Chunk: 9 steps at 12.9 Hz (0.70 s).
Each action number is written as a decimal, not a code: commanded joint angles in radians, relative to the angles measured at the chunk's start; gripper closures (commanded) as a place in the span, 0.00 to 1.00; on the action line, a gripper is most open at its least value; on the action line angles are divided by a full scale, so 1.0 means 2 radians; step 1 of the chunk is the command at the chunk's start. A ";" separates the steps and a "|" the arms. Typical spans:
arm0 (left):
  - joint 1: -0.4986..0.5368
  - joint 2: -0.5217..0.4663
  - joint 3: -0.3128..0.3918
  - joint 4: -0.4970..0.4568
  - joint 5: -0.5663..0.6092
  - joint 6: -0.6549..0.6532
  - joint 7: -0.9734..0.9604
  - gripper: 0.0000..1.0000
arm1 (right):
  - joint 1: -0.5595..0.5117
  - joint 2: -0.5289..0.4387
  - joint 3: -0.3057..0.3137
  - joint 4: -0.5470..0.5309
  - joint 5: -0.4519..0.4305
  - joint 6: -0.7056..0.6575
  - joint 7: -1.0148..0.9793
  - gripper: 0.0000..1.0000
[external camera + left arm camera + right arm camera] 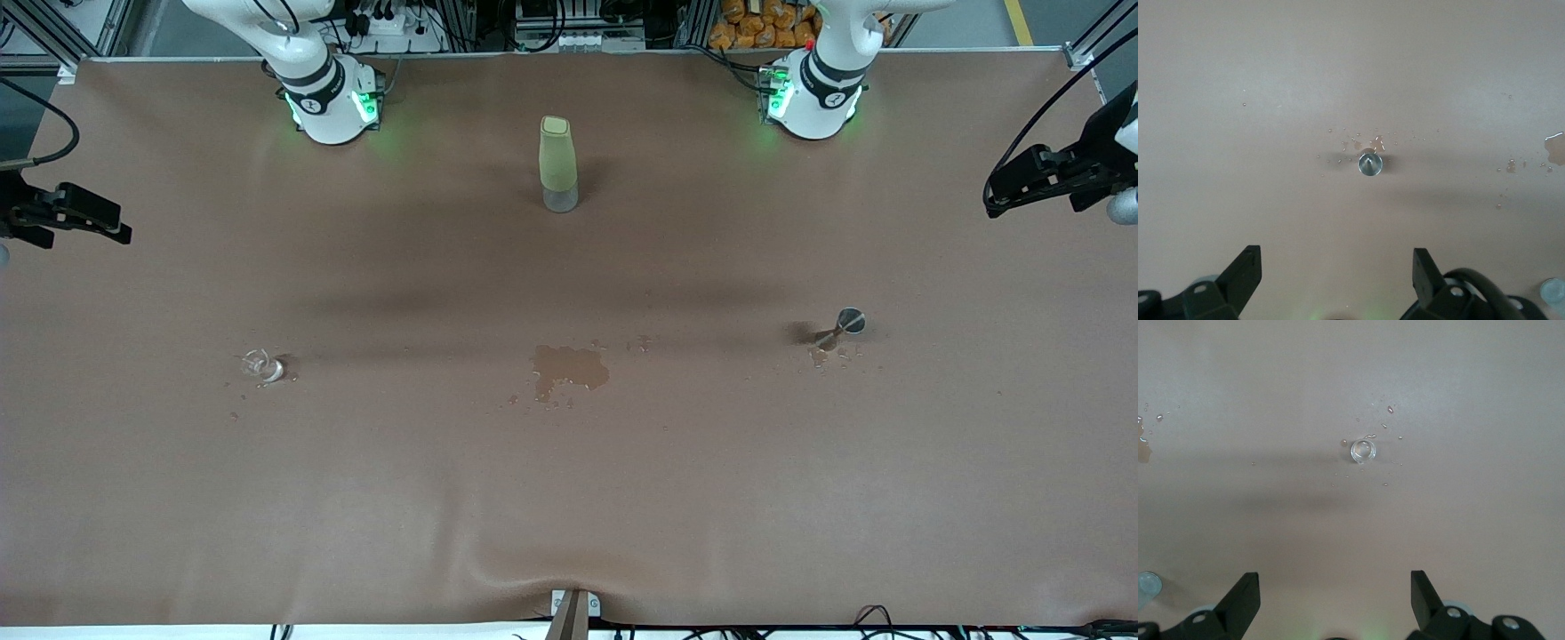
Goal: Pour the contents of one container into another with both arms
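Front view is showing a brown-covered counter (569,498) with both white arms drawn up and waiting at its ends. No brand, label or writing can be read on anything. A tiny clear glass cup (263,364) is sitting toward the right arm's end, ringed by droplets; in the right wrist view it (1363,451) is lying well apart from the right gripper (1335,597), whose jaws are standing spread and empty over bare counter. A small silvery cone-shaped cup (849,322) on a thin stem is sitting toward the left arm's end, also among droplets; the left wrist view is looking down into its round rim (1370,164), well apart from the left gripper (1337,273), whose jaws are likewise spread and holding nothing. Between the two cups a wet puddle (569,368) is darkening the cover. A tall pale-green bottle (557,164) with a clear base is standing upright, farther from the front camera than the puddle, between the two arm bases.
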 commanded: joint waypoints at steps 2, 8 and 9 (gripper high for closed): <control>-0.001 0.007 0.003 0.016 0.002 -0.004 0.005 0.00 | 0.004 0.004 -0.001 0.010 -0.003 -0.003 0.002 0.00; 0.048 0.032 0.010 -0.002 -0.040 -0.003 0.184 0.00 | 0.004 0.005 -0.001 0.010 -0.003 -0.002 0.002 0.00; 0.070 0.043 0.010 -0.001 -0.070 -0.003 0.234 0.00 | 0.005 0.008 -0.001 0.010 -0.003 -0.002 0.002 0.00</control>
